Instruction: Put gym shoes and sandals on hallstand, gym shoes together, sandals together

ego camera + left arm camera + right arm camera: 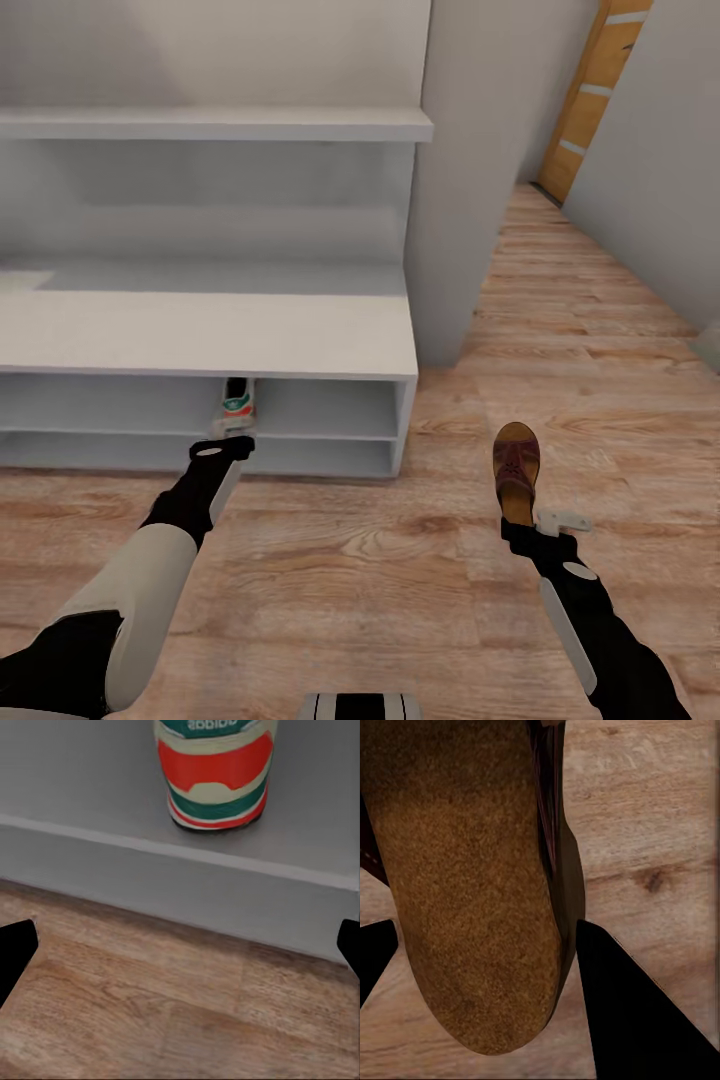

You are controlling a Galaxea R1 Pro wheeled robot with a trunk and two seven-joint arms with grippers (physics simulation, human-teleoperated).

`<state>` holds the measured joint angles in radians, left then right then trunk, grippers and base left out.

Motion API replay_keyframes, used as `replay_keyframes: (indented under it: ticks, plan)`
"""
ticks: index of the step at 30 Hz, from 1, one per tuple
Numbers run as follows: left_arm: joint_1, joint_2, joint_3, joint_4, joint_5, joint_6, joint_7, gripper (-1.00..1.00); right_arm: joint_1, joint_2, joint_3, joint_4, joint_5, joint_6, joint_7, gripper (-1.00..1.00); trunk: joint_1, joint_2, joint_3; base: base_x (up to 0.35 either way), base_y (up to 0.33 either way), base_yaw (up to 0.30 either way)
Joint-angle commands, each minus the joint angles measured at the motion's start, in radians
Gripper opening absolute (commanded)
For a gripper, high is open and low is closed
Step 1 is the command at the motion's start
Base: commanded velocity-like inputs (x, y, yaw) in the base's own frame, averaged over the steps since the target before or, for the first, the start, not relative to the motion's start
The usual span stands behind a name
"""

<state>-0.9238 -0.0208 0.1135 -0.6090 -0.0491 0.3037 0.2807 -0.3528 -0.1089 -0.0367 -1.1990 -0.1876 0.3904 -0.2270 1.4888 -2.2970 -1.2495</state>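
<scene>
Up the corridor's far end there's an orange wooden door (592,95) with pale horizontal panels, standing at an angle. A grey wall pillar (470,170) juts out nearer in, and a plain grey wall (650,170) runs along the right.

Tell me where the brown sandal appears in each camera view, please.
Head view: the sandal is at lower right, heel toward the right gripper.
Right wrist view: its tan footbed sits between the fingertips.
Left wrist view: I don't see it here.
Shared landmark: the wood-grain floor.
</scene>
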Motion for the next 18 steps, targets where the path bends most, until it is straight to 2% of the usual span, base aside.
replay_keyframes:
  ticks: [1,4,7,12,18]
  plan:
    - [0.0,0.0,0.0,0.0,0.0,0.0,0.0,1.0,0.0,0.0,0.0,0.0,-0.003,-0.001,0.0,-1.0,0.0,0.0,0.0,-0.335,0.0,0.0]
    - [0.0,0.001,0.0,0.0,0.0,0.0,0.0,1.0,0.0,0.0,0.0,0.0,-0.003,-0.001,0.0,-1.0,0.0,0.0,0.0,-0.308,0.0,0.0]
    - [0.0,0.002,0.0,0.0,0.0,0.0,0.0,1.0,0.0,0.0,0.0,0.0,-0.003,-0.001,0.0,-1.0,0.0,0.0,0.0,-0.135,0.0,0.0]
    - [0.012,0.002,0.0,0.0,-0.001,0.0,0.0,1.0,0.0,0.0,0.0,0.0,-0.003,-0.001,0.0,-1.0,0.0,0.0,0.0,-0.031,0.0,0.0]
    - [0.055,0.003,-0.001,-0.005,-0.001,0.0,-0.002,1.0,0.0,0.0,0.001,0.0,-0.002,-0.001,0.0,-1.0,0.0,0.0,0.0,-0.004,0.0,0.0]
